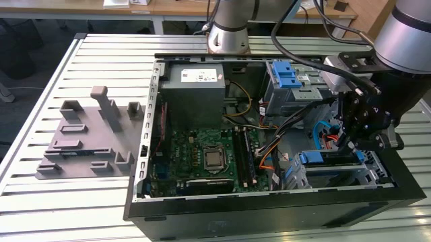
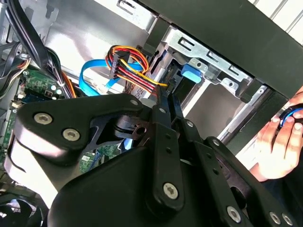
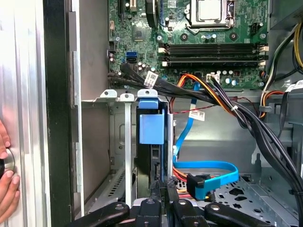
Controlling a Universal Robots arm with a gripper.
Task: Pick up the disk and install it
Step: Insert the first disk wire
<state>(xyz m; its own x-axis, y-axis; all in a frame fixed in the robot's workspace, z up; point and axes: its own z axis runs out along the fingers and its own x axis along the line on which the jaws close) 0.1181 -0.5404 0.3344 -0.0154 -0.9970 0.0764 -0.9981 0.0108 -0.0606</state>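
The disk [image 3: 150, 142] stands in the drive cage [image 3: 124, 142], tool [image 3: 163, 189] still gripping it.

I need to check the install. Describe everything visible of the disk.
The disk stands on edge in the drive cage at the lower front of the open computer case, far from the grey stand. Its blue plastic carrier frame, with a square blue tab, faces outward; the dark drive body shows beneath it. The end effector is at its near edge, gripping it. In the exterior view the blue frame sits beside the arm.
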